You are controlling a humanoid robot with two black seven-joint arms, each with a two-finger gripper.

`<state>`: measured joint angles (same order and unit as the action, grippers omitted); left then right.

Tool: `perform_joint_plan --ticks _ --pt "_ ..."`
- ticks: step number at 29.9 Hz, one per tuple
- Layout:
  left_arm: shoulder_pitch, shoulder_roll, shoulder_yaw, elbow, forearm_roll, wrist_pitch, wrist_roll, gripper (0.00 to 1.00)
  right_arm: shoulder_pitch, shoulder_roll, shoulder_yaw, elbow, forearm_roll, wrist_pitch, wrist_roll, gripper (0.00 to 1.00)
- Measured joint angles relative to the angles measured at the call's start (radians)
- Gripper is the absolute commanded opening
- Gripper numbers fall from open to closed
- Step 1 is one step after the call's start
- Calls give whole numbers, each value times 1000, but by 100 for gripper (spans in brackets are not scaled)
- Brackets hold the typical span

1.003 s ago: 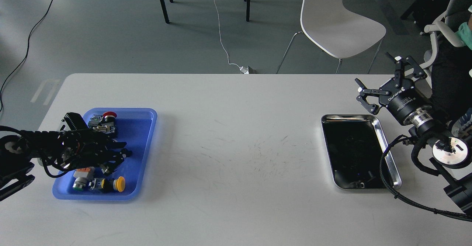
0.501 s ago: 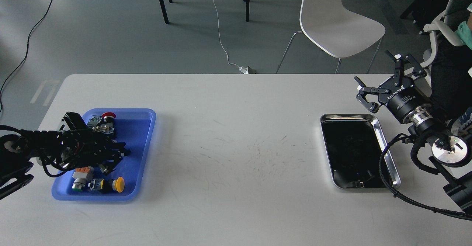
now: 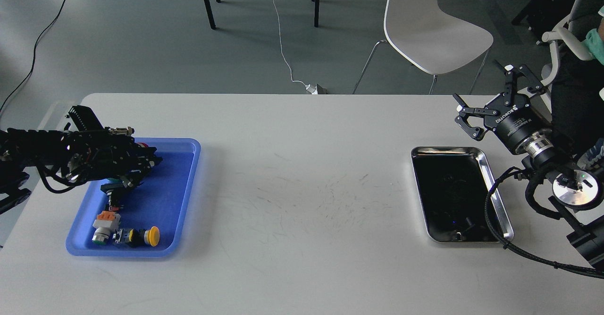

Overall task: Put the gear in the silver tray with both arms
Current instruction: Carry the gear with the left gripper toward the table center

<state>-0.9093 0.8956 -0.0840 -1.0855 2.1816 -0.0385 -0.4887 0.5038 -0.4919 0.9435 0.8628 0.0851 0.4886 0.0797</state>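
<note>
Over the blue tray point(image 3: 181, 197), your left claw point(image 3: 141, 164) looks too dark to tell whether it grips anything. Beyond it across the counter point(image 3: 302, 201), the silver tray point(image 3: 495, 197) lies just below your spread-open right claw point(image 3: 486, 95).

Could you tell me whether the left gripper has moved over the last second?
Yes. The left gripper has risen and shifted toward the far end of the blue tray, which has stayed put.
</note>
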Motion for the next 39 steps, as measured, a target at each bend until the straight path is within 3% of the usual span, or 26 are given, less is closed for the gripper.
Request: perform_joint_plan --ticks 4,9,13,19,28,34,39 --pt "-84 23 -7 -151 -29 -104 5 11 1 0 0 1 0 0 0 96" --pt "-147 -14 -12 -314 -100 -199 93 11 1 -1 0 1 -1 0 0 96" --pt "-153 -150 -17 -347 -113 -233 150 11 1 -3 0 1 -1 0 0 96" --pt "-122 -433 -25 -237 -114 -235 198 11 0 -2 0 2 -1 0 -1 96" --pt "-59 -775 -6 -20 -91 -214 219 11 -1 0 0 -1 -1 -4 -5 96" --pt "-20 -881 -5 108 -76 -181 215 12 -1 0 2 0 -1 -4 -6 96" --pt "-3 -895 -4 169 -75 -174 210 13 -3 0 4 6 1 -4 -3 96"
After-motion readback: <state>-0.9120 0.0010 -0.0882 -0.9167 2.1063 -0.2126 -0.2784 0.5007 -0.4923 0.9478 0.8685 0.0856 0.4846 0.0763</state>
